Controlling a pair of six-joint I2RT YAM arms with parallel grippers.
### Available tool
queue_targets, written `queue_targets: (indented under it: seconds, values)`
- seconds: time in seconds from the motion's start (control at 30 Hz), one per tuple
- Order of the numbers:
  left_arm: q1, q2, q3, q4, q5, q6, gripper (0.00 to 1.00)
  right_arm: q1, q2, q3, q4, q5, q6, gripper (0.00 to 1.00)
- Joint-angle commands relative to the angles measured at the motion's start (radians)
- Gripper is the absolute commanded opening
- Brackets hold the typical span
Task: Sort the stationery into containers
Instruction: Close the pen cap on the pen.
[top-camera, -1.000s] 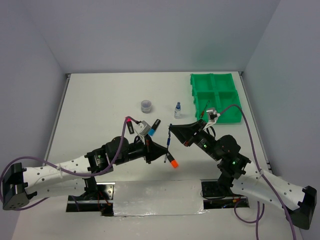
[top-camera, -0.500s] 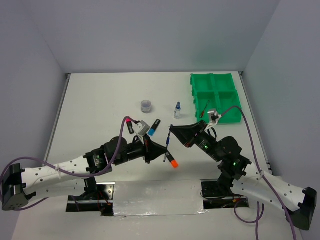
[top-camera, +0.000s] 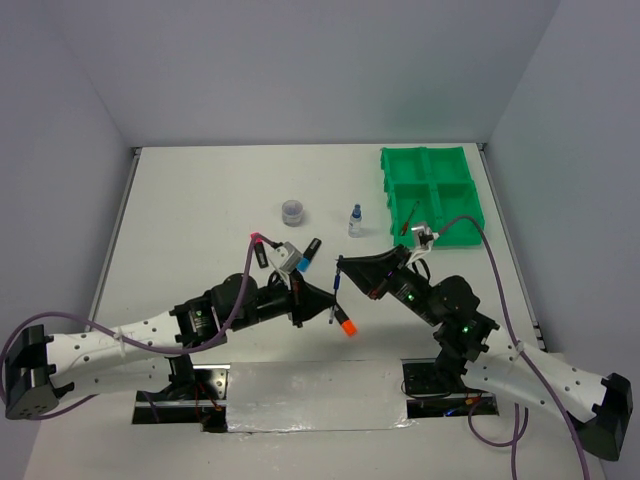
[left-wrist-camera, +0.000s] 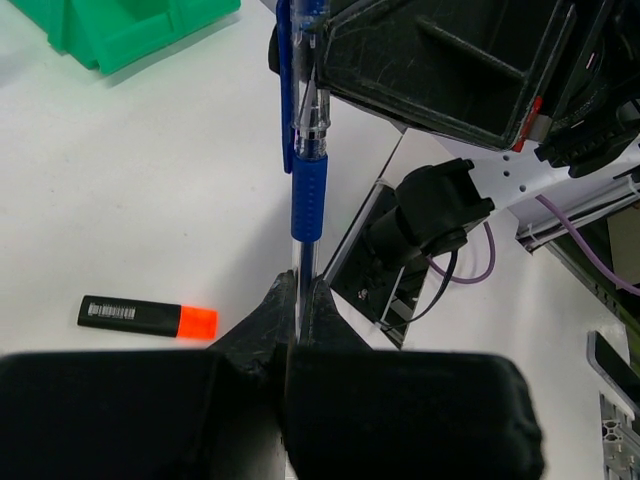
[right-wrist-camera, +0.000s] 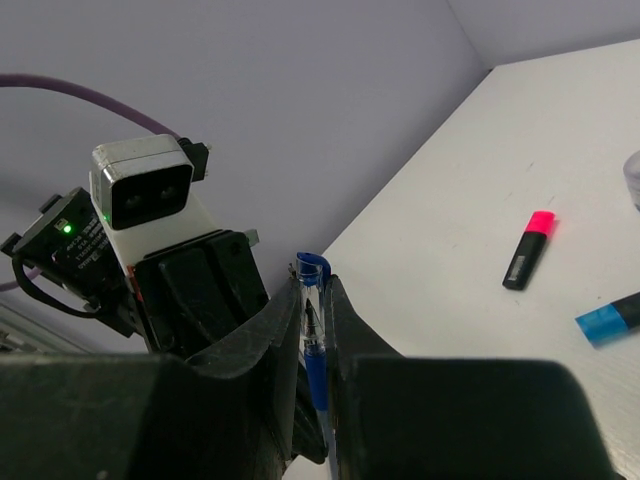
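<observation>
The blue pen (left-wrist-camera: 308, 190) is hanging above the bench (top-camera: 200, 200), bridging both arms in what appears to be a handover. The left jaws are closing tightly on its lower end. The right jaws are gripping its upper, clipped end. In the top view the long axis is running roughly 6 to 12 o'clock, with the left jaws at 6 and the right jaws at 12. The green tray (top-camera: 428, 184) is lying between 1 and 2 o'clock from the pen, nearer the right arm. The right jaws are probably due to release first.
</observation>
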Motion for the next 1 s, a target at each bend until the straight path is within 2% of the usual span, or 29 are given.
queue_targets:
  seconds: [0.0,0.2,0.37,0.53,0.97]
  values:
    - [-0.003,0.000,0.055,0.102,-0.025,0.053,0.00,0.007,-0.009,-0.025,0.030,-0.050,0.021,0.00]
    - [-0.003,-0.018,0.052,0.145,-0.057,0.108,0.00,0.007,-0.019,-0.059,-0.013,-0.072,0.045,0.00]
    - [-0.003,-0.029,0.082,0.141,-0.074,0.151,0.00,0.008,-0.013,-0.082,-0.039,-0.125,0.001,0.00]
    - [-0.003,-0.016,0.128,0.130,-0.081,0.161,0.00,0.008,-0.013,-0.136,0.029,-0.194,-0.047,0.00]
    - [-0.001,0.020,0.210,0.174,-0.100,0.179,0.00,0.019,0.059,-0.229,0.151,-0.236,-0.070,0.00]
